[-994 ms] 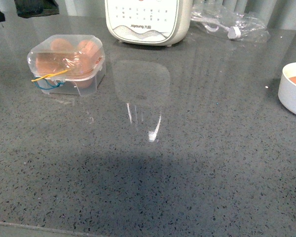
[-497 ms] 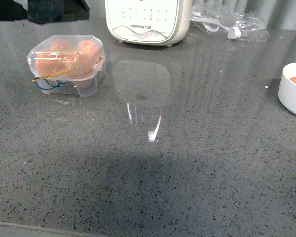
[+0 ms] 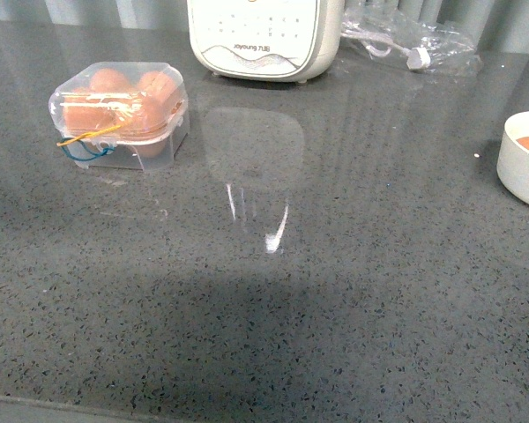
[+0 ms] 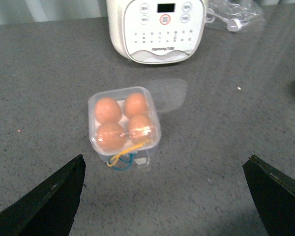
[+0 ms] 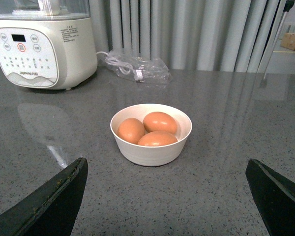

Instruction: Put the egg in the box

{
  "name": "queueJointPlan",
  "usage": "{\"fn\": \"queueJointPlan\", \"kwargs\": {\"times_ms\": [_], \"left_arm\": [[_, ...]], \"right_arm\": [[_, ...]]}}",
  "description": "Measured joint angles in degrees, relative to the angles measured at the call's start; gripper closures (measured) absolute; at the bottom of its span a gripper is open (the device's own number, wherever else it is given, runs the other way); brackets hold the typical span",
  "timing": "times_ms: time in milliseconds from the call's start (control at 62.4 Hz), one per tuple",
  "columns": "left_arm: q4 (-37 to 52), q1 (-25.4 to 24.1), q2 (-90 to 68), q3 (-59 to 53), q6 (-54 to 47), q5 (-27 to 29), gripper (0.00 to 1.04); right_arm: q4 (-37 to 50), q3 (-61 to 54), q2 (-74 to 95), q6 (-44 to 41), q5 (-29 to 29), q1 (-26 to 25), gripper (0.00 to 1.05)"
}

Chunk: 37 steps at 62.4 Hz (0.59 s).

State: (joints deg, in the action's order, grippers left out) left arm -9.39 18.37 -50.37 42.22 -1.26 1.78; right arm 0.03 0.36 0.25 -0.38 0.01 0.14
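Box (image 4: pixel 124 125) near appliance (image 4: pixel 157 27), lid down, all four cells filled with brown eggs, so task looks done. Left gripper (image 4: pixel 164 196) above box, jaws spread wide, empty. Right gripper (image 5: pixel 164 196) likewise spread, empty, facing bowl (image 5: pixel 151 147) with three spare eggs.

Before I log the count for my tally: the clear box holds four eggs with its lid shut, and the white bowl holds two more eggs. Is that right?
Not quite. The bowl holds three eggs, not two; the right wrist view shows all three. The rest stands: the left wrist view shows the clear box with four eggs under its shut lid.
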Motion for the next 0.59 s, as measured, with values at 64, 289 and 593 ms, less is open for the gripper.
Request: {"fn": "queueJointPlan", "kwargs": {"times_ms": [64,289,593], "left_arm": [[-3.23,1.92,3.96,-0.72,0.02,1.38,0.07],[17.62,1.51,17.16,-16.90,0.70,16.94,0.41],[20.00,-7.82,26.32,-29.46,1.20,8.17,1.00]], "right_arm": [[0.00,0.00,0.00,0.00,0.02,0.00,0.07],[0.00,0.00,0.00,0.00,0.02,0.00,0.07],[0.00,0.00,0.00,0.00,-0.04,0.00,0.07]]}}
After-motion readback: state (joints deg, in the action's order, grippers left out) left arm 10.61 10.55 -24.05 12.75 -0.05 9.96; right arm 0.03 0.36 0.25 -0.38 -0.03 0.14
